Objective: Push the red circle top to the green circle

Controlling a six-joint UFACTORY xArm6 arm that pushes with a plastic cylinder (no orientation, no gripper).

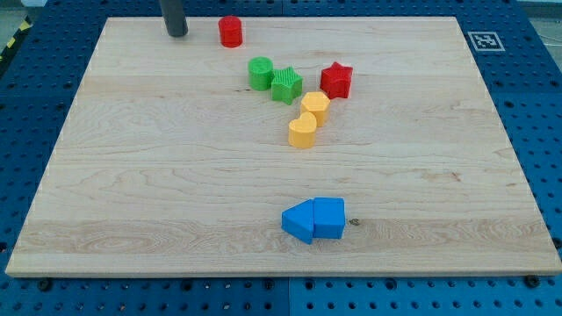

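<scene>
The red circle [230, 31] stands near the board's top edge, left of centre. The green circle [260, 73] lies below and slightly right of it, touching a green star [286, 85] on its right. My tip [176, 33] is the lower end of a dark rod at the top of the view, to the left of the red circle with a clear gap between them.
A red star [336, 80] sits right of the green star. Two yellow blocks [315, 106] [302, 132] lie just below it, touching. Two blue blocks [299, 221] [329, 218] sit together near the bottom. The wooden board [132, 175] rests on a blue pegboard table.
</scene>
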